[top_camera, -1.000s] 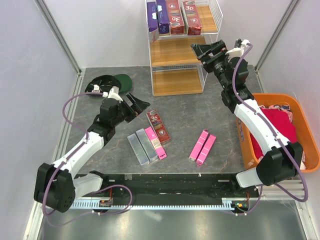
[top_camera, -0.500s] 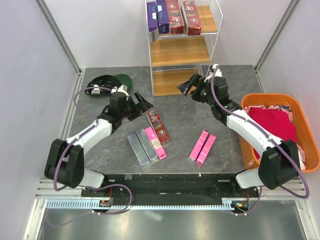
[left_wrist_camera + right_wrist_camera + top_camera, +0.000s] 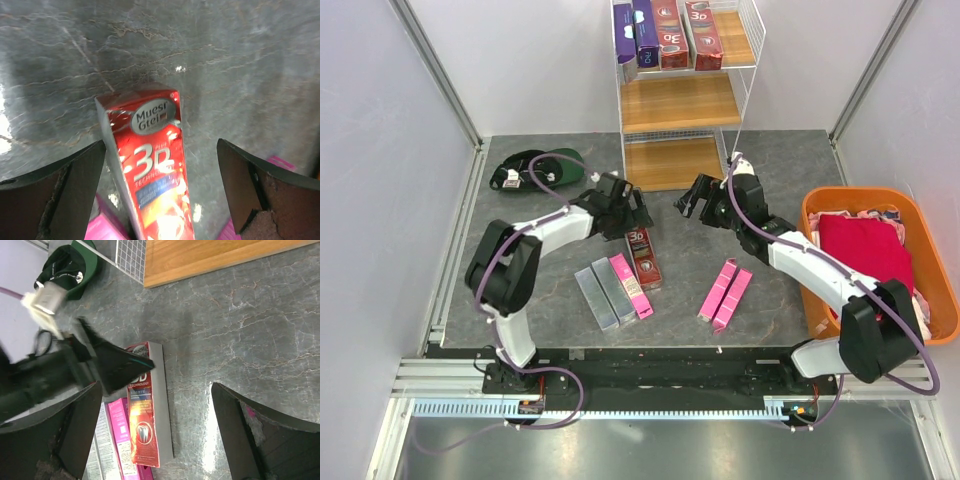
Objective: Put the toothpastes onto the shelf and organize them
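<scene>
A dark red "3D" toothpaste carton (image 3: 642, 255) (image 3: 150, 170) (image 3: 147, 425) lies flat on the grey table. My left gripper (image 3: 625, 212) (image 3: 161, 145) hangs open over its far end, one finger on each side, not touching. My right gripper (image 3: 695, 195) (image 3: 156, 387) is open and empty above the table, just right of that carton. Two silver-grey cartons (image 3: 603, 293) and a pink one (image 3: 631, 285) lie beside the red one; two more pink cartons (image 3: 725, 293) lie to the right. The shelf (image 3: 670, 100) carries purple (image 3: 635, 35) and red cartons (image 3: 685, 35) on its top board.
A green cap (image 3: 545, 165) (image 3: 70, 265) lies at the table's back left. An orange basket (image 3: 920, 225) with red cloth stands at the right edge. The shelf's lowest board (image 3: 210, 255) sits close behind both grippers. Grey walls enclose the table.
My right arm came down from beside the shelf's middle board to above the table. My left arm reached right from near the cap to over the red carton's far end.
</scene>
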{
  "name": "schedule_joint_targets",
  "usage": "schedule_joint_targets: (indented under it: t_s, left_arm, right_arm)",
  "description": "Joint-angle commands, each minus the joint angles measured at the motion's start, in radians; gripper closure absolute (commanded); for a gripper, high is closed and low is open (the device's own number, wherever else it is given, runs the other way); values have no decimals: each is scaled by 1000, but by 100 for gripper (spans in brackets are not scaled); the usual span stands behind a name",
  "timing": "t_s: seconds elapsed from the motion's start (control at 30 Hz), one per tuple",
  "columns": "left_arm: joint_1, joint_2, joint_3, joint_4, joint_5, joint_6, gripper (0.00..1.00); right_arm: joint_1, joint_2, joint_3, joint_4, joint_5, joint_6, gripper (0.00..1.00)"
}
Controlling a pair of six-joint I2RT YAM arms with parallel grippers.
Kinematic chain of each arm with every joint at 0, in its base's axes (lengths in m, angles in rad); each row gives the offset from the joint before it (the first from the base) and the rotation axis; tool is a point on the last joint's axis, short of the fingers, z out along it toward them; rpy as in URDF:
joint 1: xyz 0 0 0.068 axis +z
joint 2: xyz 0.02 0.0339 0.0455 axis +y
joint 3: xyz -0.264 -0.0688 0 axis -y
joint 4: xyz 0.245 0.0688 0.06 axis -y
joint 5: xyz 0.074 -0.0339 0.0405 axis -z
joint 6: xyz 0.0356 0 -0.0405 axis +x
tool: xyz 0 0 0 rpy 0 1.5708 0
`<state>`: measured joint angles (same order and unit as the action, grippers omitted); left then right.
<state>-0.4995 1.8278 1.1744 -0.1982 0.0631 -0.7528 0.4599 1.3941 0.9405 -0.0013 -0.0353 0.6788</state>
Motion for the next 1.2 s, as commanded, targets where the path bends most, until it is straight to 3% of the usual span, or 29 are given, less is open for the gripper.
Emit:
schedule_joint_targets:
  t_s: [0.0,0.17,0.33,0.53,0.67,0.87,1.17]
  left_arm:
    - [-48,73,115,-160,-166,63,0]
    - [-73,136,160,-190,-213,92,2]
    - [-99,197,232,-253,-258,112,11]
    - [-102,219,248,-254,-237,121,41]
    - [-100,176,225,-238,-237,112,49]
    - [-80,33,93,-100,-198,80,53]
    - [62,-185,-270,334,105,-78,53]
  right_arm:
    - [0,-53,-9,9,29,-28,2]
    - [-1,-49,-19,9,29,-28,2]
    - [-1,-56,-31,9,29,-25,2]
    - [-1,-70,-39,6,29,-24,2]
    - [0,-90,-39,4,29,-22,2]
    - [0,-121,-34,-20,29,-24,2]
    - [37,-175,-26,-39,72,-28,2]
